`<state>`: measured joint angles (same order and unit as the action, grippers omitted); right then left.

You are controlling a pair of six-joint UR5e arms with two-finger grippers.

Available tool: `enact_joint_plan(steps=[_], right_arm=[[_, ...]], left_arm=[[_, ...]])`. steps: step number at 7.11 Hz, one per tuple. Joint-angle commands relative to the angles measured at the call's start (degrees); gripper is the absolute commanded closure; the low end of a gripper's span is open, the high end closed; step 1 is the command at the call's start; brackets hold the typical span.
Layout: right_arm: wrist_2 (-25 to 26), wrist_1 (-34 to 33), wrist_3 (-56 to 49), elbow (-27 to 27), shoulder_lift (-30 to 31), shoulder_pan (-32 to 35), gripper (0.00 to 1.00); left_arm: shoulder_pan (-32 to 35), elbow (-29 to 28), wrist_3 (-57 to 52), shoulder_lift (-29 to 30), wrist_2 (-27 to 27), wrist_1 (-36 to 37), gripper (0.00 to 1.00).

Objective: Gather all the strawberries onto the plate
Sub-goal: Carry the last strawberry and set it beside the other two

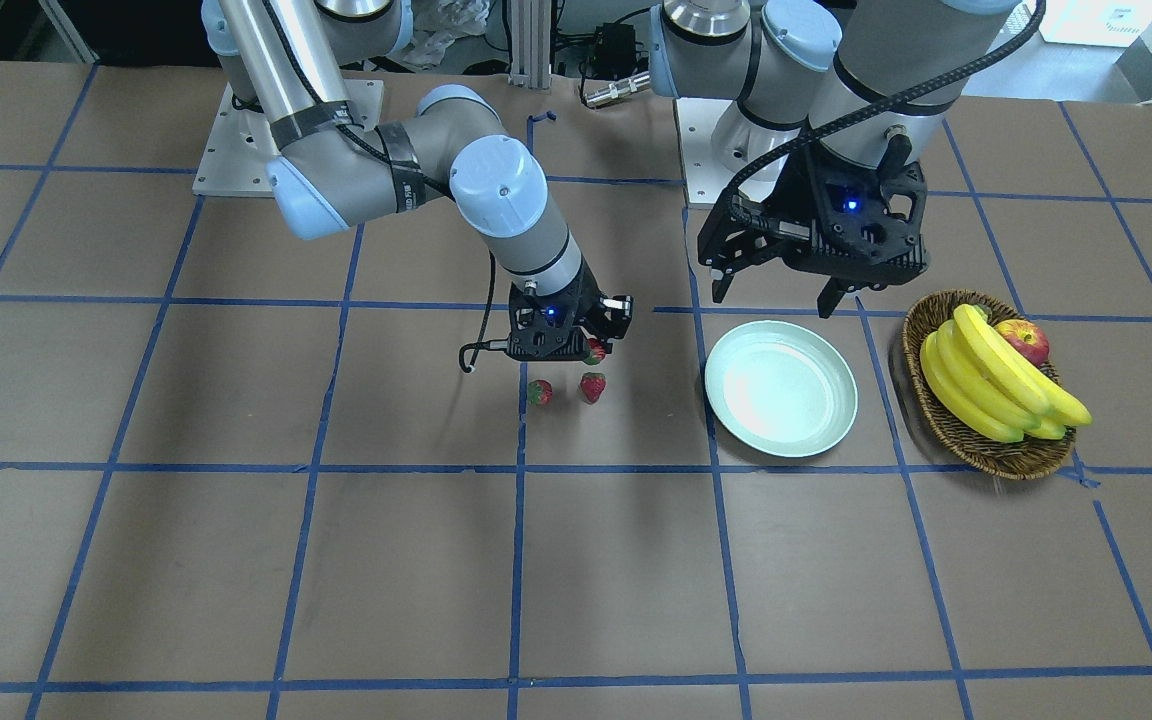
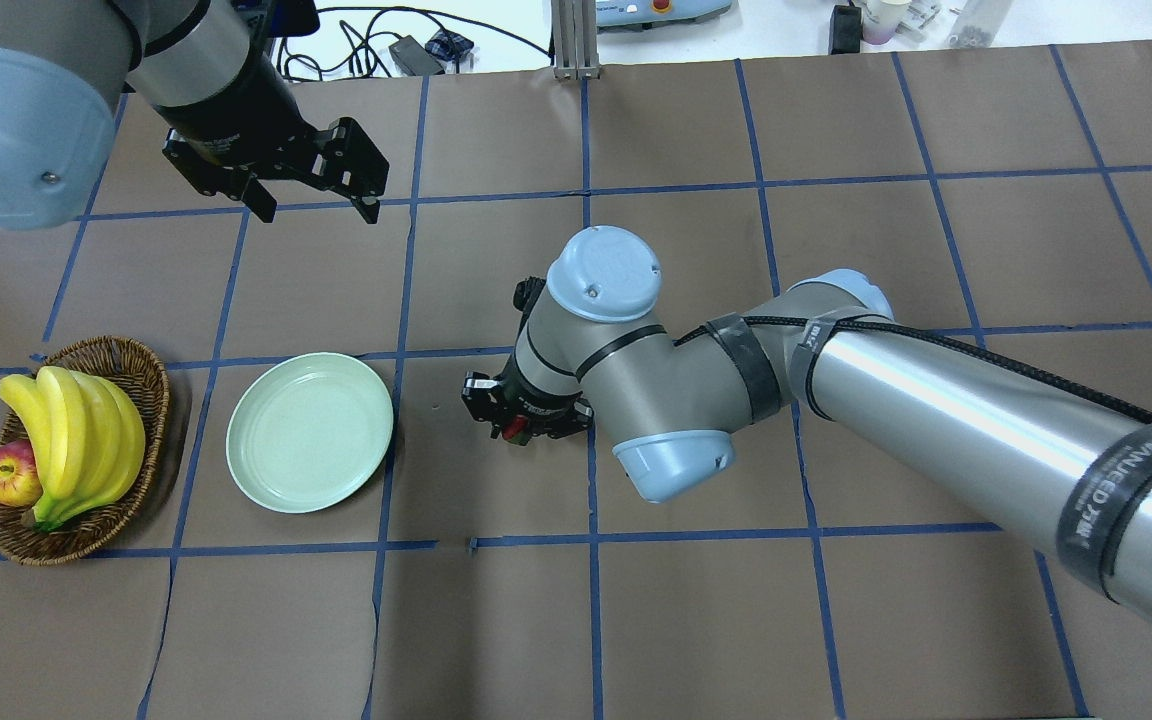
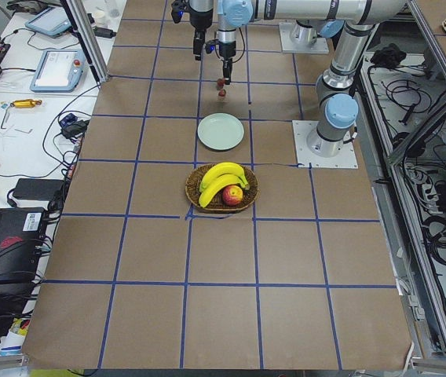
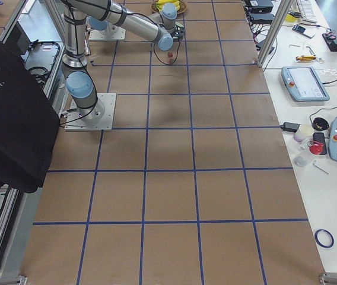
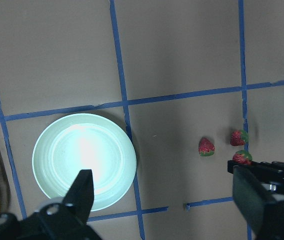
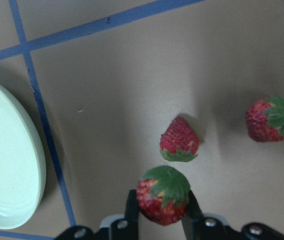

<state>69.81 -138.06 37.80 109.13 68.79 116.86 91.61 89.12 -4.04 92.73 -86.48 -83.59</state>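
My right gripper (image 6: 162,212) is shut on one strawberry (image 6: 163,195), held just above the table; it also shows in the front view (image 1: 594,350). Two more strawberries (image 6: 179,140) (image 6: 271,120) lie on the brown table beside it, also seen in the front view (image 1: 539,392) (image 1: 592,386). The pale mint plate (image 1: 781,387) is empty, a short way off toward my left arm's side; it also shows in the overhead view (image 2: 309,431). My left gripper (image 1: 776,295) hangs open and empty high above the table, off the plate's side away from me.
A brown wicker basket (image 1: 936,420) with bananas (image 1: 986,385) and a red-yellow apple (image 1: 1024,338) stands just beyond the plate on my left side. Blue tape lines grid the brown table.
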Motion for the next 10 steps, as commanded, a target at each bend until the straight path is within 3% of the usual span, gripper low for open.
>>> enact_joint_plan(steps=[1, 5, 7, 8, 9, 10], right_arm=[[-1.0, -2.6, 1.9, -1.5, -3.1, 0.6, 1.0], [-2.7, -6.8, 6.9, -5.2, -7.9, 2.8, 1.0], [-2.7, -6.8, 7.2, -5.2, -9.0, 3.0, 0.92], [-2.0, -6.5, 7.2, -5.0, -8.8, 3.0, 0.14], [-2.0, -6.4, 7.2, -5.3, -8.8, 3.0, 0.0], [-2.0, -6.3, 7.1, -5.7, -8.7, 3.0, 0.0]], left_arm=[[0.0, 0.0, -0.1, 0.0, 0.0, 0.0, 0.0], [0.1, 0.0, 0.1, 0.0, 0.0, 0.0, 0.0], [0.1, 0.0, 0.1, 0.0, 0.0, 0.0, 0.0], [0.1, 0.0, 0.1, 0.0, 0.0, 0.0, 0.0], [0.1, 0.1, 0.1, 0.0, 0.0, -0.1, 0.0], [0.2, 0.1, 0.1, 0.0, 0.0, -0.1, 0.0]])
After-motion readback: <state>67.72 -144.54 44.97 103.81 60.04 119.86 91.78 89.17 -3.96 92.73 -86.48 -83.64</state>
